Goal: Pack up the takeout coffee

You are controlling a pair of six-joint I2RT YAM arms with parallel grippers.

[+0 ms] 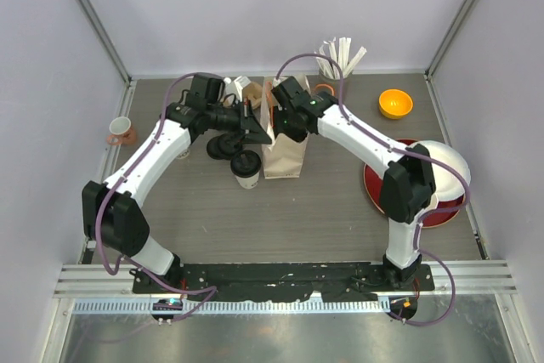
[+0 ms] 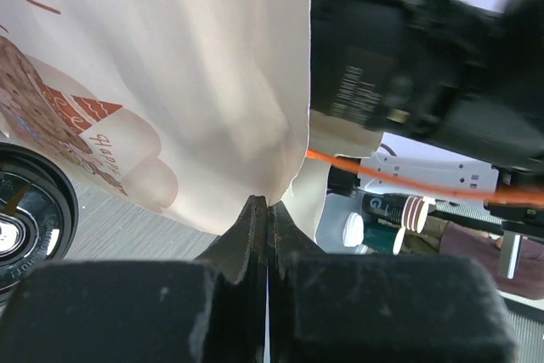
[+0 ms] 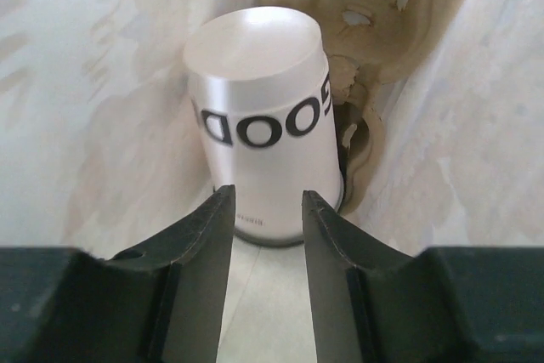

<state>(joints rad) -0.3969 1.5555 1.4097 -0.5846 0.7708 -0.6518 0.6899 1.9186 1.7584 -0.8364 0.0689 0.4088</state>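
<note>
From above, a paper bag (image 1: 287, 157) sits mid-bench (image 1: 212, 210) with both arms meeting at its far end. The left end effector (image 1: 257, 127) is at the bag's left edge and the right end effector (image 1: 286, 124) is over its mouth. A lidded cup (image 1: 246, 167) stands upright just beside the bag on its near-left side. This view does not show what is inside the bag.

From the left wrist, the fingers are closed flat together on the bag's rim, pinching the paper and holding the mouth out. The black lid of the cup outside shows at the left edge, low and close.

From the right wrist, the camera looks into the bag between its two pale walls. A white cup in the bag (image 3: 259, 138) lies straight ahead, just past the fingertips. Its long axis runs up the view. Its lettering reads upside down, a flat pale end is nearest and a dark rim is farthest. The fingers are partly apart with nothing between them, and I cannot tell whether the tips touch the rim.

Both cups fit the task. One looks already packed. For the other, the right arm must back out along that same axis, then go down and left around the bag, since the nearer left arm is busy holding the rim
</note>
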